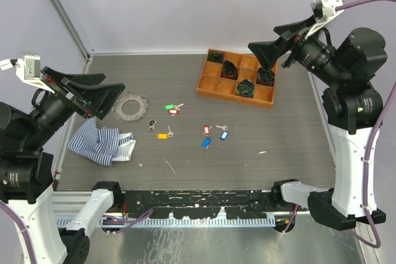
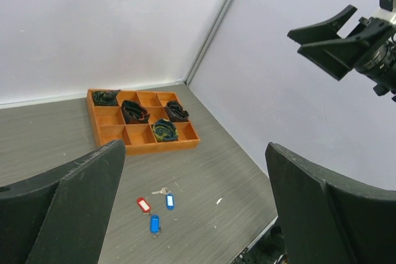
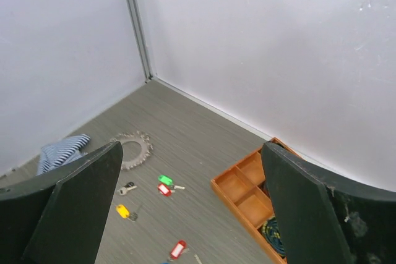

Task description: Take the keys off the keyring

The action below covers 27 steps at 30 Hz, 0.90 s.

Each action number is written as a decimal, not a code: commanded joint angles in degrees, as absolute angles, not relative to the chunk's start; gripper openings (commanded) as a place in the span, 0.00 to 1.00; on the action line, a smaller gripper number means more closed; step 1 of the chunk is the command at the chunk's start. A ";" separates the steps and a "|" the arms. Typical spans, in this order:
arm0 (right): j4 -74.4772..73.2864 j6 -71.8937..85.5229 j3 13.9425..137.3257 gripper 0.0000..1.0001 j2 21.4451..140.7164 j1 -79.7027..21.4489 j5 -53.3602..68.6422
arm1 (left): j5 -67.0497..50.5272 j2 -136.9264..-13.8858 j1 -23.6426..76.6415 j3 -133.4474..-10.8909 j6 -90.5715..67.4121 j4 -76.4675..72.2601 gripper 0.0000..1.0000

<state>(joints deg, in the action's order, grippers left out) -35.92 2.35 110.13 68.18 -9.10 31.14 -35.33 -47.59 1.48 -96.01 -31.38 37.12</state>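
Observation:
The keyring (image 1: pixel 130 106), a toothed grey loop, lies flat on the table left of centre, with no key on it; the right wrist view also shows the keyring (image 3: pixel 131 148). Loose keys lie scattered to its right: green tag (image 1: pixel 169 107), red tag (image 1: pixel 174 112), yellow tag (image 1: pixel 162 135), another red tag (image 1: pixel 206 130) and two blue tags (image 1: pixel 206 143). My left gripper (image 1: pixel 111 94) hangs open and empty in the air just left of the ring. My right gripper (image 1: pixel 266 44) is raised open and empty over the tray.
An orange compartment tray (image 1: pixel 211 81) with black coiled bundles stands at the back right. A striped blue-white cloth (image 1: pixel 102 141) lies crumpled at the left, near the front. White scraps dot the table near the front edge.

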 commanded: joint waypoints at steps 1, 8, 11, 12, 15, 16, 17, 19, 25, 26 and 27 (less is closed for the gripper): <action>-37.35 10.38 114.20 1.00 69.44 -8.23 32.19 | -38.51 -47.39 1.84 -95.93 -31.24 36.81 0.98; -37.09 11.74 115.11 1.00 69.72 -6.82 34.64 | -38.65 -46.58 2.49 -92.71 -30.61 36.64 0.98; -37.00 10.71 114.74 1.00 69.54 -6.44 36.08 | -39.16 -46.35 3.01 -91.76 -29.96 36.50 0.98; -37.00 10.31 114.67 1.00 69.49 -6.34 36.72 | -39.21 -46.31 3.28 -91.62 -29.54 36.63 0.98; -37.00 9.77 114.63 1.00 69.38 -6.07 37.98 | -39.01 -46.27 3.89 -91.38 -28.42 37.48 0.98; -36.96 9.67 114.61 1.00 69.36 -5.99 38.12 | -38.96 -46.19 4.09 -91.36 -28.27 37.47 0.98; -36.93 9.58 114.62 1.00 69.35 -5.86 38.14 | -39.09 -46.20 4.27 -91.32 -28.22 37.44 0.98; -36.96 9.46 114.74 1.00 69.31 -5.76 37.79 | -39.03 -46.15 4.37 -91.23 -28.06 37.52 0.98; -37.00 8.94 114.40 1.00 69.27 -5.53 37.35 | -39.01 -46.21 4.82 -91.36 -27.44 37.88 0.98; -37.01 8.90 114.29 1.00 69.20 -5.51 37.31 | -38.98 -46.23 4.90 -91.44 -27.30 37.92 0.98; -37.00 8.64 114.11 1.00 69.18 -5.46 37.02 | -38.96 -46.20 4.98 -91.53 -27.19 37.96 0.98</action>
<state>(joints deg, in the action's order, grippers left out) -38.94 9.23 113.36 70.11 -5.78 36.77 -37.80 -46.59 4.54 -91.05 -28.62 38.48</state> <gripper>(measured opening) 0.999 0.982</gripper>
